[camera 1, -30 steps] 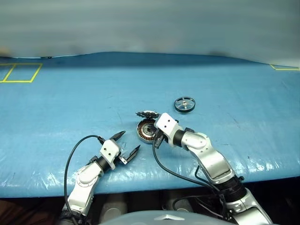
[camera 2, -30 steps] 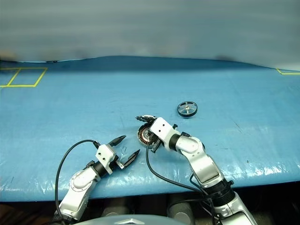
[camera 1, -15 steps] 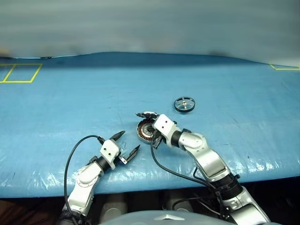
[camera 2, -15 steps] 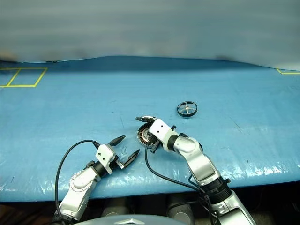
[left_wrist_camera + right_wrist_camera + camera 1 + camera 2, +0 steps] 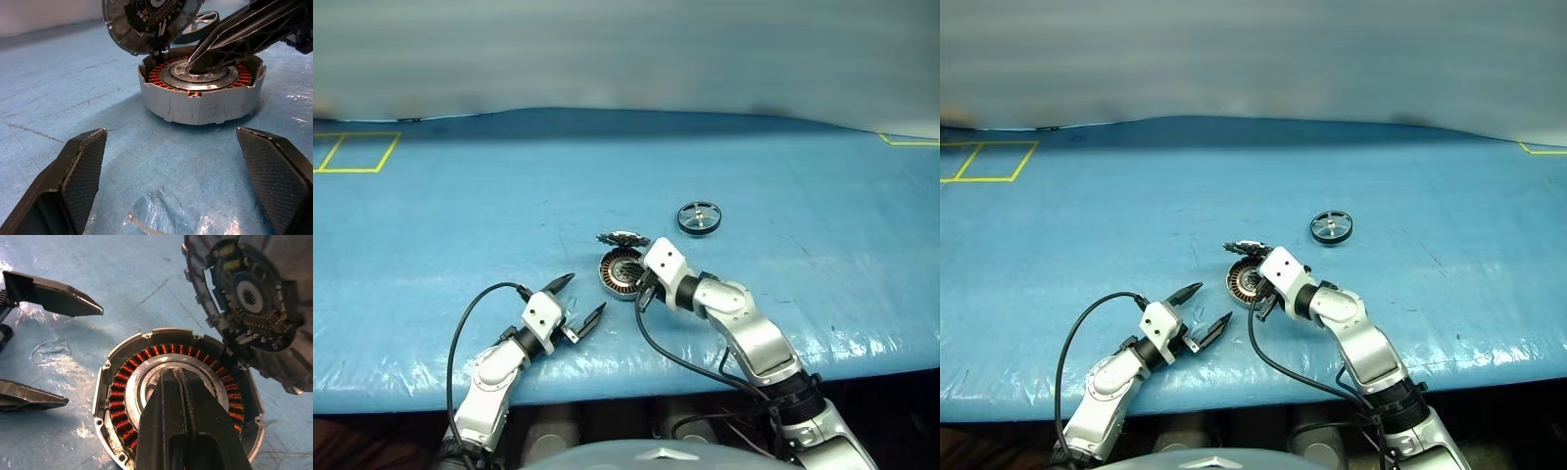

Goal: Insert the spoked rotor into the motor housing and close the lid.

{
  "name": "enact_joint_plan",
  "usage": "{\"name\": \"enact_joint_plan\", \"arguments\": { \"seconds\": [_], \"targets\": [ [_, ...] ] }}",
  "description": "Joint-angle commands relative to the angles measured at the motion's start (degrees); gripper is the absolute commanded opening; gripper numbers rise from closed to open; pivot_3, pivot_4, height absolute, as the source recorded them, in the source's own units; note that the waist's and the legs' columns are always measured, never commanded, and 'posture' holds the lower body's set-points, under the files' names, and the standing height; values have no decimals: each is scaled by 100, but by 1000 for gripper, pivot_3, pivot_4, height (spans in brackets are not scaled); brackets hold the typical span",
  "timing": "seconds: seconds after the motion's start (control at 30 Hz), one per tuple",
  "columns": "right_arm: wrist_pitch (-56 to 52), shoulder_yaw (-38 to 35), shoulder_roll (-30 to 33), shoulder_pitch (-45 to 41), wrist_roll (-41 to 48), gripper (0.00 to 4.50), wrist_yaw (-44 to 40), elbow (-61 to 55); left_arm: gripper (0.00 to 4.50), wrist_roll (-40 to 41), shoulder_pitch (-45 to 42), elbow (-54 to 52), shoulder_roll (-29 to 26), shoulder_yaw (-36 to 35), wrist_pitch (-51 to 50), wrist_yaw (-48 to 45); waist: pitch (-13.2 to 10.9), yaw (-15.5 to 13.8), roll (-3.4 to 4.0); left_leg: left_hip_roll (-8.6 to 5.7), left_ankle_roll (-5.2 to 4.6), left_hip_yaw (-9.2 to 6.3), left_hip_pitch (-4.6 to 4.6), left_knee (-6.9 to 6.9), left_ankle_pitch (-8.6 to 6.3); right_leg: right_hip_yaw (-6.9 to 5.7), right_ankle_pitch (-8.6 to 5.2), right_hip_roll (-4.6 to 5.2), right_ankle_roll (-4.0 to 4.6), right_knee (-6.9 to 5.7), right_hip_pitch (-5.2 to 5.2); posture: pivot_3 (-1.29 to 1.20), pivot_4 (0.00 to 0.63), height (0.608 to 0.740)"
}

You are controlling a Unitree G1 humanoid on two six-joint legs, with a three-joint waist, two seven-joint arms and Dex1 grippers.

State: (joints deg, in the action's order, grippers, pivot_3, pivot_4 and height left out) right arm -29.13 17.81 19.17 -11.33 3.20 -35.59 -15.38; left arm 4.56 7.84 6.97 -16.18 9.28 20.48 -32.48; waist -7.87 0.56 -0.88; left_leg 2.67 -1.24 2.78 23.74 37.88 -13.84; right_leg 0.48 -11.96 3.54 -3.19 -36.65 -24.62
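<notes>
The motor housing (image 5: 615, 275) lies on the blue table with its copper windings (image 5: 122, 396) showing. Its lid (image 5: 623, 238) stands open at the far edge, inner face (image 5: 244, 293) towards the housing. My right gripper (image 5: 171, 374) is shut with nothing in it, and its tips rest on the housing's centre hub (image 5: 193, 73). The spoked rotor (image 5: 699, 217) lies flat to the far right of the housing, apart from both grippers. My left gripper (image 5: 586, 293) stands open and empty near the table's front edge, pointing at the housing (image 5: 200, 105) from a short way off.
The blue table cover (image 5: 460, 215) runs wide on both sides. Yellow tape marks (image 5: 357, 152) lie at the far left and another (image 5: 906, 142) at the far right. A black cable (image 5: 470, 313) loops beside my left arm. The table's front edge (image 5: 607, 377) is close behind both hands.
My right wrist has rolled slightly while its tips stay at the housing's hub. The left gripper, the lid and the rotor have not moved.
</notes>
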Motion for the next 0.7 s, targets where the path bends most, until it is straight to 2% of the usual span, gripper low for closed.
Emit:
{"name": "enact_joint_plan", "arguments": {
  "seconds": [0.03,0.17,0.23,0.37,0.47,0.7],
  "targets": [
    [-234,-405,557,211,175,27,-248,-648,4500,-18,56,13,-28,-19,-43,19,-1,-8,0,0,0,-3,0,-3,0,-4,0,1,0,7,2,0,150,740],
    [-359,-799,1143,183,17,27,-110,-591,4500,-5,42,10,-46,-30,-49,10,-5,4,6,-3,-1,-1,3,-8,-1,-4,0,4,-1,21,2,0,150,740],
    [-292,-1038,1290,-34,-186,395,183,-257,4500,-9,10,27,-46,-30,-50,14,-9,8,9,-3,-1,1,2,-8,-1,-5,0,3,-1,20,2,0,150,740],
    [-24,-1235,1341,-602,-509,1592,651,446,4500,-22,-38,55,-31,-21,-52,17,-16,9,14,-2,-1,3,0,-6,-1,-4,2,-1,-1,19,2,0,150,740],
    [241,-1198,1395,-1104,-808,1592,918,1126,4500,-38,-60,70,-18,-22,-46,38,-18,7,17,-3,-2,11,11,-6,-1,1,4,-3,0,18,8,0,150,740],
    [481,-1633,783,-1898,-226,1592,847,2706,4500,-65,21,45,4,-31,-27,118,-19,5,18,-4,-4,25,18,-29,-1,3,20,-14,27,30,13,0,150,740]
  ]
}}
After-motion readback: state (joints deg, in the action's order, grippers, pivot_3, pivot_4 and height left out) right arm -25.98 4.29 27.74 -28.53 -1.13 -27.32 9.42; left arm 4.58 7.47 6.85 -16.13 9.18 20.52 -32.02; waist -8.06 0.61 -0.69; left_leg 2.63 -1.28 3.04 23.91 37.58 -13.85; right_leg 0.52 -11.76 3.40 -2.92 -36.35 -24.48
